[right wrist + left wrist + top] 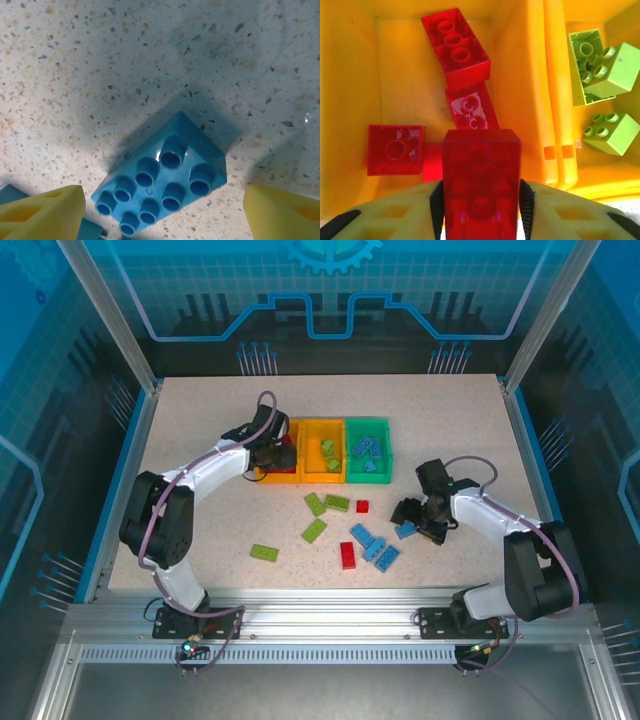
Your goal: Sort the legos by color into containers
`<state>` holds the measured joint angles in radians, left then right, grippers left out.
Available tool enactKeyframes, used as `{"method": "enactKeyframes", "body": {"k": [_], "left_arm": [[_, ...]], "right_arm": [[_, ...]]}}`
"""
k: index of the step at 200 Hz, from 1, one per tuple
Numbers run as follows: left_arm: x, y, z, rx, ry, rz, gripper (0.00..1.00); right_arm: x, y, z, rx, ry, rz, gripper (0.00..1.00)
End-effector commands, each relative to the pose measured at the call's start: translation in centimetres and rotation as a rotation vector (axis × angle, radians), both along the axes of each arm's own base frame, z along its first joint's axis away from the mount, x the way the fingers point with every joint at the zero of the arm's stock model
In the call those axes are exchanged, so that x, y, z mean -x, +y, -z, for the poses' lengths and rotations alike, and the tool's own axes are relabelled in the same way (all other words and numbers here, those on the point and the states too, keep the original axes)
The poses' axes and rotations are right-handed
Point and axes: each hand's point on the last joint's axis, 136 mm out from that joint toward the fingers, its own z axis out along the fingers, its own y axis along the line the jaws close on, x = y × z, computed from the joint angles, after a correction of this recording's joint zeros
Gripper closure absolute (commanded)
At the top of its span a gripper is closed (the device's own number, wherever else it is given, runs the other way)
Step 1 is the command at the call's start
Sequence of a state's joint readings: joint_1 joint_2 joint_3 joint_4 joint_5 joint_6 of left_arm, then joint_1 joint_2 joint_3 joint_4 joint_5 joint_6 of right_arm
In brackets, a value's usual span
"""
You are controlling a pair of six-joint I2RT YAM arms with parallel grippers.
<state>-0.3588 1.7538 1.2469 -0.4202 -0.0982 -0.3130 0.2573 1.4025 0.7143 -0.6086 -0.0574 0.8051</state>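
Observation:
My left gripper point(268, 453) hangs over the left orange-yellow container point(292, 423), letting go of a red lego point(481, 185) that sits between its black pads point(436, 205). Under it, several red legos point(457, 47) lie in that container point(350, 100). The middle orange-yellow container point(322, 423) holds lime green legos point(600, 65). The green container point(368, 423) holds light blue ones. My right gripper point(415, 520) stands open low over the table, its yellow fingers point(45, 210) either side of a light blue eight-stud lego point(162, 180) without touching it.
Loose on the table between the arms lie green legos point(315, 504) point(264, 552), red ones point(362, 506) point(347, 555) and a cluster of blue ones point(374, 548). Another blue piece point(10, 195) lies beside my right gripper's left finger.

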Motion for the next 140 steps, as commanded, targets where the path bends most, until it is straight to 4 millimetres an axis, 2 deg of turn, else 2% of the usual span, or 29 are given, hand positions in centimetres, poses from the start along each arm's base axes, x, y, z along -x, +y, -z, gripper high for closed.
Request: {"method": "enactKeyframes", "body": {"k": [1,47,58,69,95,121,140], "left_arm": [[-1.1,-0.8,-2.2,0.076,-0.051,-0.012,0.46],[0.0,-1.2,-3.5,0.092,-0.072,0.013,0.24],[0.4,-1.2,-3.7,0.089,-0.075,0.016,0.16],[0.8,-1.1,-3.8,0.092,-0.076,0.017,0.02],[1.8,-1.0,-4.1,0.099,-0.073,0.013,0.01],[2.9,-0.5,-4.1,0.099,-0.072,0.001,0.01],[3.9,0.1,-4.2,0.093,-0.074,-0.018,0.01]], "right_arm": [[0.0,0.4,0.7,-0.015,0.015,0.033,0.17],[-0.6,0.4,1.5,0.000,0.031,0.036,0.26],[-0.8,0.1,1.5,0.012,0.028,0.040,0.30],[-1.0,0.1,1.5,0.011,0.028,0.042,0.33],[-1.3,0.1,1.5,0.021,0.031,0.033,0.41],[-2.1,0.1,1.3,0.029,0.020,0.012,0.63],[-2.9,0.3,0.6,0.028,-0.009,-0.006,0.75]]}}
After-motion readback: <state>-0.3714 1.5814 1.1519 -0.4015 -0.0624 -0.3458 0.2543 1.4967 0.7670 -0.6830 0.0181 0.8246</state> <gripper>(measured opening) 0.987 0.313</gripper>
